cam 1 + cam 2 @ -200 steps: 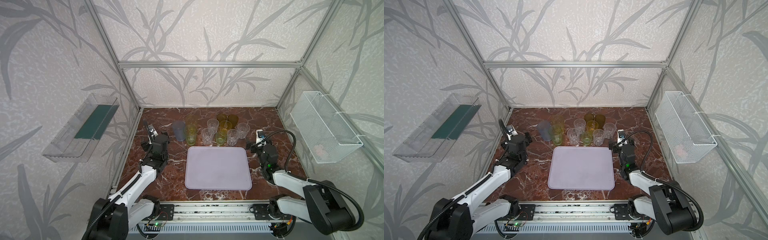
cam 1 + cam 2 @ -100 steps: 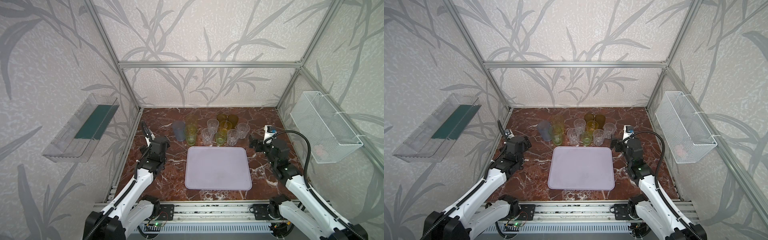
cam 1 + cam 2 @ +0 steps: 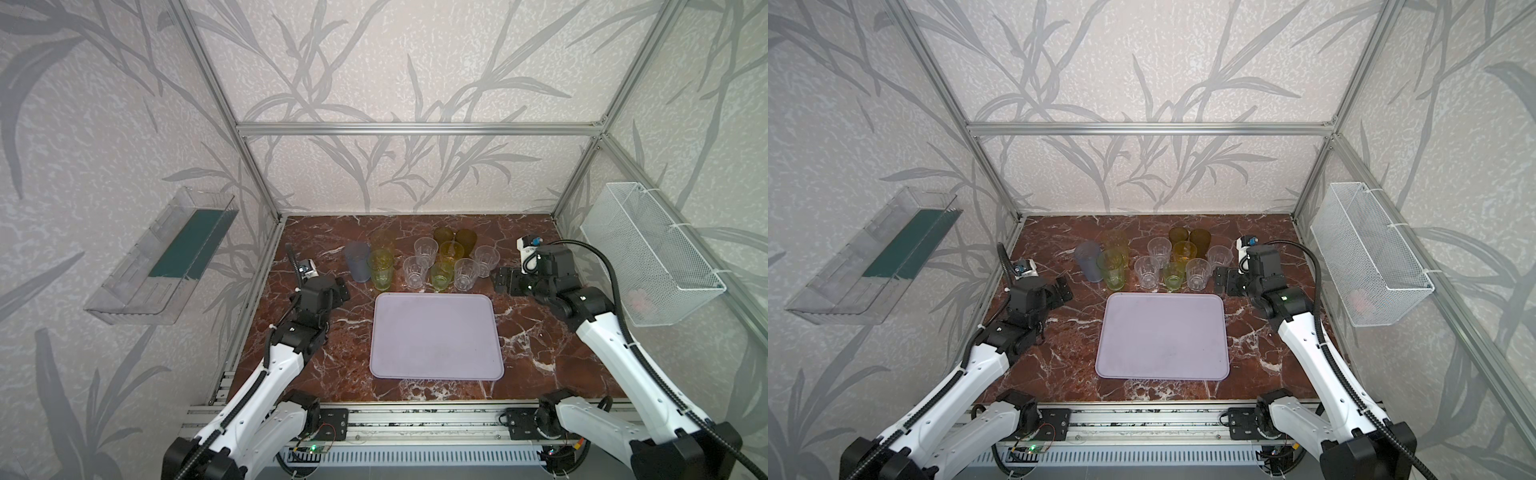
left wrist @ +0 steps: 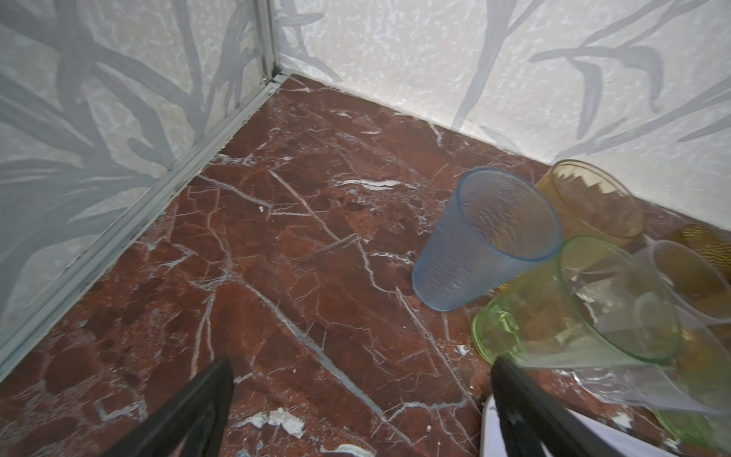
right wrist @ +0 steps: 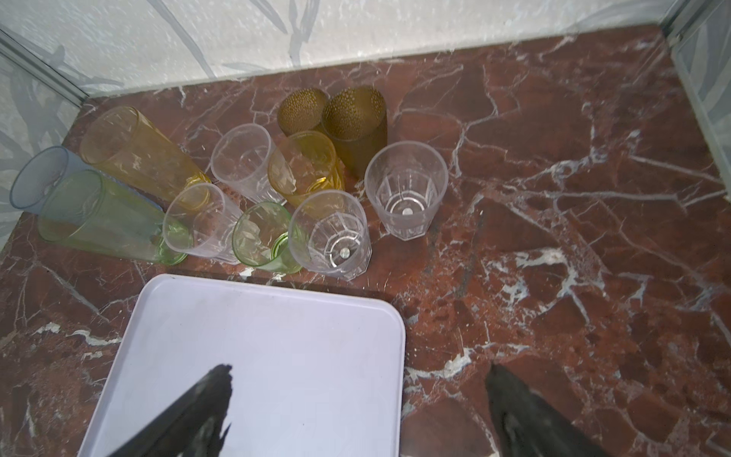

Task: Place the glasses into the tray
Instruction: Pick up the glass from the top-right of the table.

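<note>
The glasses (image 3: 424, 259) stand bunched on the marble behind the lilac tray (image 3: 436, 332), which holds nothing in both top views (image 3: 1163, 332). Tall blue-grey (image 4: 486, 237), green (image 4: 573, 308) and yellow (image 4: 593, 198) tumblers form the left end. Short clear (image 5: 405, 190), green (image 5: 265, 237) and amber (image 5: 356, 118) ones fill the rest. My left gripper (image 3: 343, 289) hangs open and empty just left of the tray's far corner, near the blue-grey tumbler. My right gripper (image 3: 505, 280) is open and empty beside the tray's far right corner (image 5: 358, 372).
A clear plastic bin (image 3: 166, 257) hangs on the left wall and a white wire basket (image 3: 648, 253) on the right wall. Aluminium frame posts stand at the back corners. Bare marble (image 4: 277, 257) lies left of the glasses, and more (image 5: 573, 237) to their right.
My right gripper has lifted, while the left one has stayed at about the same height. Both grippers stayed open near the tray's far corners. The glasses and tray have not moved.
</note>
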